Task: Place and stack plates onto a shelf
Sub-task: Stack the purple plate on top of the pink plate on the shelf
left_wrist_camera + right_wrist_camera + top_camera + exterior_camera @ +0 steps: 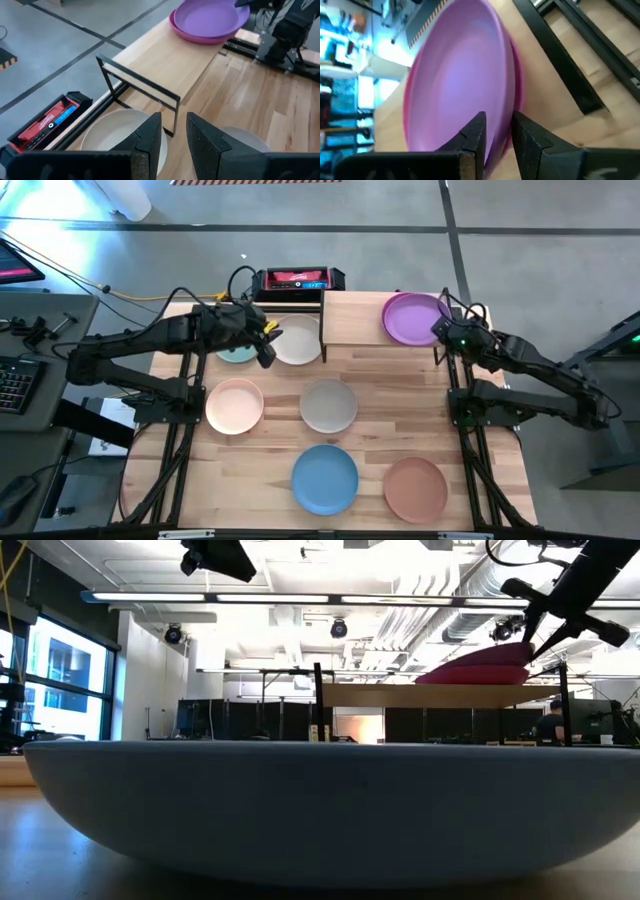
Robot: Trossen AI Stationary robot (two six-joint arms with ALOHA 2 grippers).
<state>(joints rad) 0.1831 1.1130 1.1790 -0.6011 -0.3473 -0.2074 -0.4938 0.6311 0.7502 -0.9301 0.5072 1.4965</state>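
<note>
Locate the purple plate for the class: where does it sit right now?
In the high view the purple plate lies on the shelf's right end, stacked on the magenta plate, with the right gripper at its rim.

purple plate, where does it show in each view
High view: purple plate on the shelf's right end, top right of centre.
Low view: upper right, on the shelf, over the magenta plate.
Left wrist view: top centre.
Right wrist view: fills the middle.
Shared landmark: the shelf.
</note>
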